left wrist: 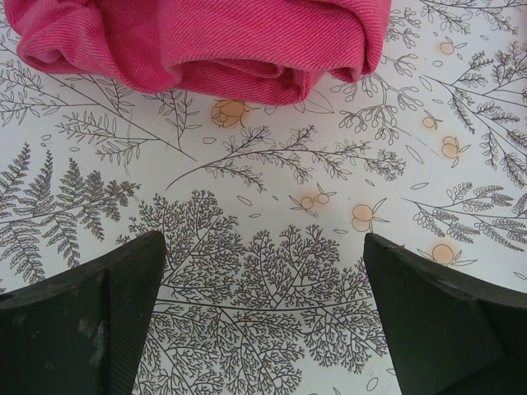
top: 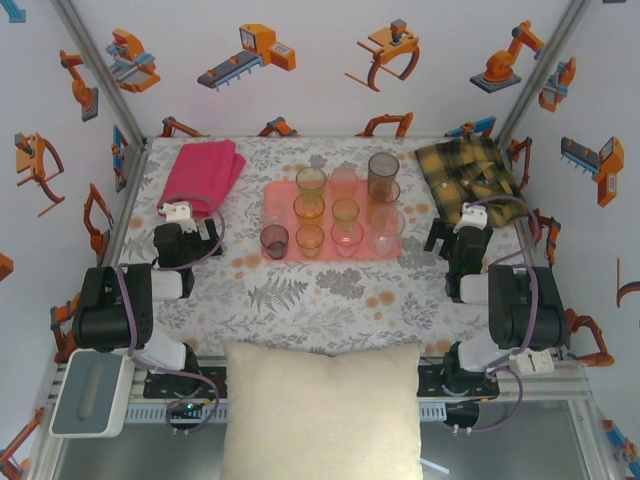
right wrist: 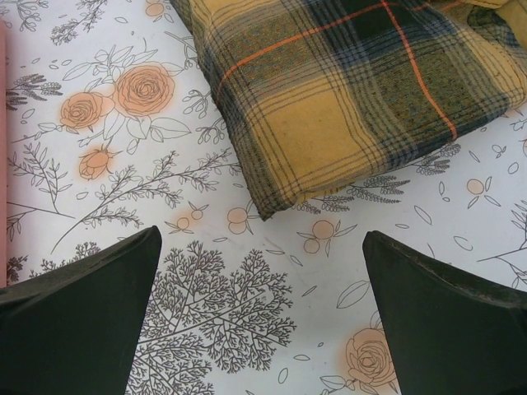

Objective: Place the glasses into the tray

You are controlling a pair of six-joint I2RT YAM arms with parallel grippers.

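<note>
Your small transparent tinted tumblers (top: 345,212) stand upright on the flat salmon-pink rectangular tray (top: 280,195) at the middle of the table, packed in rough rows so that they all fit within its low rim; every one you can see is on the tray or right at its edge. The smoky grey tumbler (top: 274,240) sits at the near left corner; from above you cannot tell whether its base is fully inside the rim. I judge the task all but done.

Your left gripper (left wrist: 263,247) hangs wide open over the flower-printed tablecloth (left wrist: 272,164), holding nothing, just short of the folded magenta towel (left wrist: 206,41); your right gripper (right wrist: 262,239) is likewise spread wide and empty, near the corner of the folded yellow plaid cloth (right wrist: 354,90). Both sit well apart from the tray, probably parked at the sides so that no finger can knock the crowded glass; check that corner tumbler before you call it finished.
</note>
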